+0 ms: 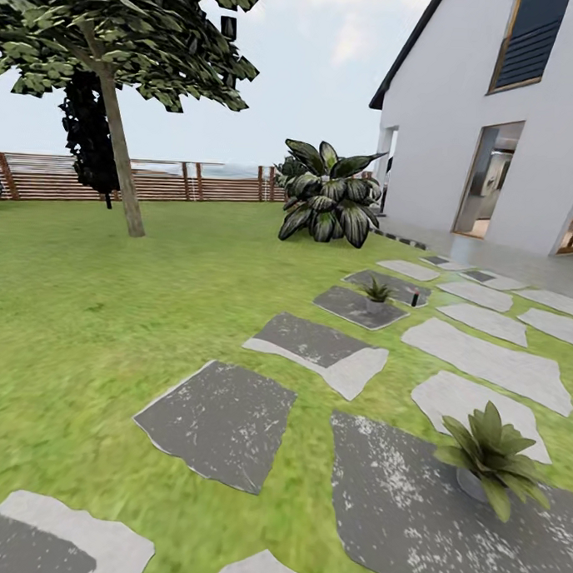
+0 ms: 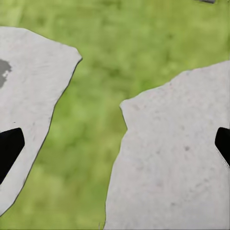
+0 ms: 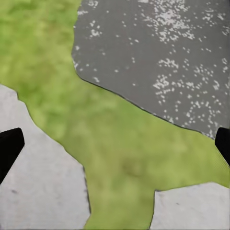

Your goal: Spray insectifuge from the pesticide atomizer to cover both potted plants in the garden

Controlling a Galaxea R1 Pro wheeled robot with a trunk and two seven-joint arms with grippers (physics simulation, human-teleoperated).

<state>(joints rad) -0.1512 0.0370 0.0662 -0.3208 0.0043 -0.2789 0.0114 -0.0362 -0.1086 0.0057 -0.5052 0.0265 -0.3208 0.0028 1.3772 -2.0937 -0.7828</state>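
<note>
In the head view, one potted plant (image 1: 489, 458) stands close by at the lower right on a dark grey slab (image 1: 410, 509). The other potted plant (image 1: 376, 292) sits farther off on a slab near the path's middle. Just right of that far plant stands the pesticide atomizer (image 1: 415, 298), a tiny dark bottle with a reddish top. The left wrist view looks down on pale slabs and grass; my left gripper (image 2: 115, 148) is open, its dark fingertips (image 2: 9, 151) at the picture's sides. My right gripper (image 3: 115, 148) is likewise open over grass between slabs, holding nothing.
A large dark plant with white-striped leaves (image 1: 328, 197) stands behind the slabs. A tree (image 1: 118, 137) and a wooden slat fence (image 1: 158, 181) bound the lawn at the back left. A white house (image 1: 494, 120) rises at the right. Grey stepping slabs (image 1: 222, 421) cross the grass.
</note>
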